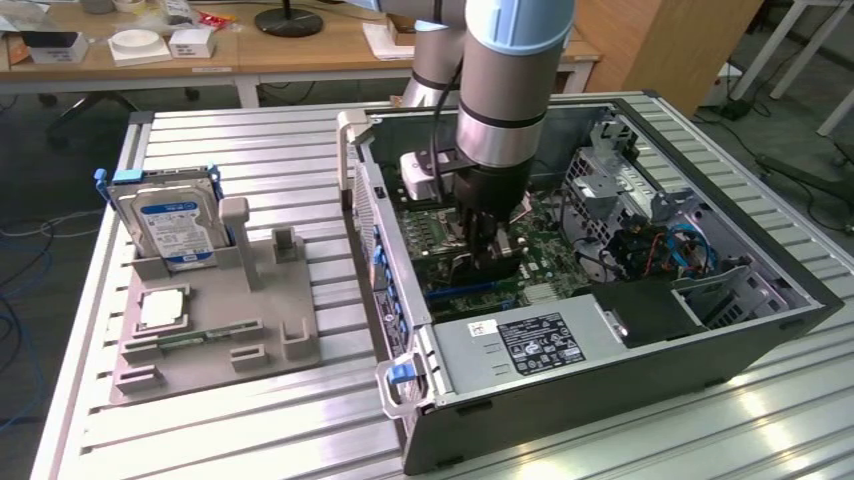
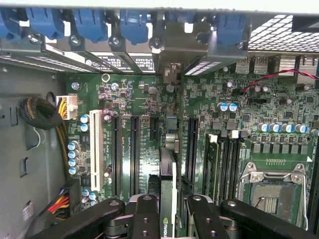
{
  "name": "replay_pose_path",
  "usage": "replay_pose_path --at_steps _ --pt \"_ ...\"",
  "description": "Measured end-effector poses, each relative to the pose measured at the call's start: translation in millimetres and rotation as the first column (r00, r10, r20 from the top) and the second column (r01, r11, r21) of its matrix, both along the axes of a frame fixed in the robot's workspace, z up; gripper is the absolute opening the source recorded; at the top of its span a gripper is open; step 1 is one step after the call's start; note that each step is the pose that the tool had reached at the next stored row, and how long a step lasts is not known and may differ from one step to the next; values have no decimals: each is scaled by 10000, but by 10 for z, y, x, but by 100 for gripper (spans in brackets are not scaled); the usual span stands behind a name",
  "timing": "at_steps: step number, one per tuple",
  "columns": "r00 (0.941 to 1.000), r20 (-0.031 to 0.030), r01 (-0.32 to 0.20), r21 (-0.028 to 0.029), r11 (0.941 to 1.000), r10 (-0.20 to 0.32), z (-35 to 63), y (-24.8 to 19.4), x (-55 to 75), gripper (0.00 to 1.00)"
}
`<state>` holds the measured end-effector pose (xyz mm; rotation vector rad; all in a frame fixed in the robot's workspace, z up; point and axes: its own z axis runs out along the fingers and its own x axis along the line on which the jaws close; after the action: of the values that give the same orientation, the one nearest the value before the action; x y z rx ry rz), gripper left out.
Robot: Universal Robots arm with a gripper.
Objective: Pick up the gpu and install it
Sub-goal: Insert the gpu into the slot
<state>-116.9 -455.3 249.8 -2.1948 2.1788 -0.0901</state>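
The gpu (image 2: 167,174) held by gripper (image 2: 167,221) inside open case (image 1: 641,370).
Exterior view: hard drive (image 1: 171,225) racked at nine o'clock, arm (image 1: 514,70) down inside case at centre. Fingers (image 2: 144,219) clamp the card from both sides; it stands edge-on between motherboard (image 2: 134,99) slots.

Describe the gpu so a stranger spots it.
Look in the open case on the exterior view's right, under the arm. The gpu stands on edge in the gripper: a thin dark card, unlike the flat green motherboard around it.
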Motion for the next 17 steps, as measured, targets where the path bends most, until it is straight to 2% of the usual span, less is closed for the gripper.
replay_pose_path --at_steps 4,13,17 --pt "10000 7 -1 -2 10000 1 -2 0 -2 26" --pt "10000 83 -1 1 10000 1 -7 4 -3 26" --pt "10000 99 -3 0 10000 3 -14 8 -2 26"
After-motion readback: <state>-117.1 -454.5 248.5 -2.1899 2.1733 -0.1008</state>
